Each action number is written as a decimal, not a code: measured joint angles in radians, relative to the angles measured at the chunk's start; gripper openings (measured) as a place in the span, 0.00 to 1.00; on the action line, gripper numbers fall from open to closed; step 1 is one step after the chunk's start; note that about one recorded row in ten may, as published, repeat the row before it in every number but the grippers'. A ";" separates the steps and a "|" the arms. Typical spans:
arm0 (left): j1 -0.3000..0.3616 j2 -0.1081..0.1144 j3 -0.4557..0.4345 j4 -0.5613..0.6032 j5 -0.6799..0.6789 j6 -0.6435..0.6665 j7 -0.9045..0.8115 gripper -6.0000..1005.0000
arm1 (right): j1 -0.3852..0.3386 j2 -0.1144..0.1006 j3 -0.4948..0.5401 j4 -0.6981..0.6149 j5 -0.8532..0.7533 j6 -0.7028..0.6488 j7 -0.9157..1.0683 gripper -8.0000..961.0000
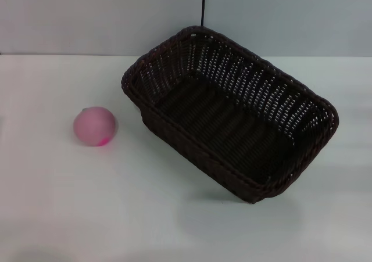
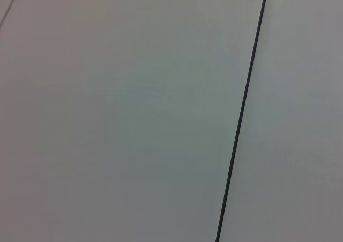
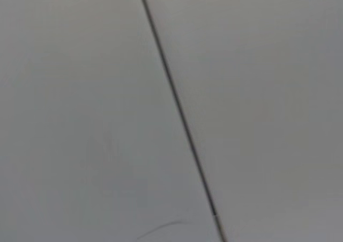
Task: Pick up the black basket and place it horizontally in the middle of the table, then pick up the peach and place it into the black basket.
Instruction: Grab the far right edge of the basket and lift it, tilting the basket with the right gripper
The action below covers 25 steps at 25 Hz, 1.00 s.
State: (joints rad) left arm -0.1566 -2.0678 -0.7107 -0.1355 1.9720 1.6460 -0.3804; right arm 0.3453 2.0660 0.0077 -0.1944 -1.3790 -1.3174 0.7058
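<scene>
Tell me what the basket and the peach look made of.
The black basket: woven wicker or plastic rattan, dark with a slight sheen, openwork sides, braided rim. The peach: smooth, matte pink with a magenta patch; possibly a foam or plastic replica, though real fruit can't be ruled out.

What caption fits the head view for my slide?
Empty black basket sits skewed on the white table, the peach apart on its left; no gripper in view.
</scene>
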 joint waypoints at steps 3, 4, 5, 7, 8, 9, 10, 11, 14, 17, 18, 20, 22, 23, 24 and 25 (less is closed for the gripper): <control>0.000 0.000 0.000 -0.001 0.000 0.000 0.000 0.79 | -0.001 0.000 -0.015 -0.006 0.000 0.001 0.010 0.66; 0.001 0.000 0.000 -0.001 0.001 -0.001 0.000 0.79 | -0.002 -0.001 -0.034 -0.012 0.000 0.002 0.022 0.65; 0.001 0.000 0.000 -0.001 0.001 -0.001 -0.001 0.79 | -0.003 -0.001 -0.042 -0.015 0.000 0.001 0.024 0.65; 0.002 0.000 0.001 -0.001 0.001 -0.003 -0.002 0.79 | -0.005 -0.002 -0.064 -0.022 0.000 -0.002 0.034 0.65; 0.002 0.000 0.001 -0.001 0.001 -0.003 -0.002 0.79 | -0.005 -0.002 -0.064 -0.022 0.000 -0.002 0.034 0.65; 0.002 0.000 0.001 -0.001 0.001 -0.003 -0.002 0.79 | -0.010 -0.002 -0.114 -0.048 0.000 -0.005 0.081 0.65; 0.002 0.000 0.003 -0.001 0.001 -0.007 -0.007 0.79 | -0.014 -0.002 -0.145 -0.065 0.000 -0.005 0.117 0.65; 0.002 0.000 0.003 -0.001 0.001 -0.007 -0.010 0.79 | -0.014 -0.002 -0.145 -0.065 0.000 -0.005 0.117 0.65; 0.001 0.000 0.004 -0.001 0.001 -0.007 -0.016 0.79 | -0.046 -0.016 -0.318 -0.205 -0.016 -0.030 0.357 0.64; 0.000 0.001 0.004 -0.001 0.001 -0.007 -0.016 0.79 | -0.061 -0.044 -0.401 -0.295 -0.072 -0.072 0.534 0.64; -0.001 0.001 0.004 -0.001 0.001 -0.007 -0.016 0.79 | -0.058 -0.076 -0.430 -0.360 -0.167 -0.129 0.698 0.64; -0.004 0.001 0.006 0.001 0.000 -0.010 -0.016 0.79 | -0.043 -0.112 -0.431 -0.430 -0.282 -0.202 0.901 0.63; -0.007 0.001 0.012 0.001 0.000 -0.011 -0.016 0.79 | -0.023 -0.140 -0.426 -0.504 -0.377 -0.270 1.087 0.63; -0.009 0.001 0.014 0.000 0.001 -0.011 -0.016 0.79 | 0.003 -0.163 -0.417 -0.605 -0.464 -0.350 1.274 0.63; -0.009 0.001 0.014 0.000 0.001 -0.011 -0.016 0.79 | 0.003 -0.163 -0.417 -0.605 -0.464 -0.350 1.274 0.63; -0.011 0.001 0.014 0.000 0.000 -0.011 -0.016 0.79 | 0.018 -0.171 -0.410 -0.652 -0.496 -0.383 1.349 0.63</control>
State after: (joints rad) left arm -0.1673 -2.0665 -0.6963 -0.1354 1.9725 1.6351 -0.3965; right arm 0.3629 1.8947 -0.4018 -0.8469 -1.8750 -1.6999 2.0548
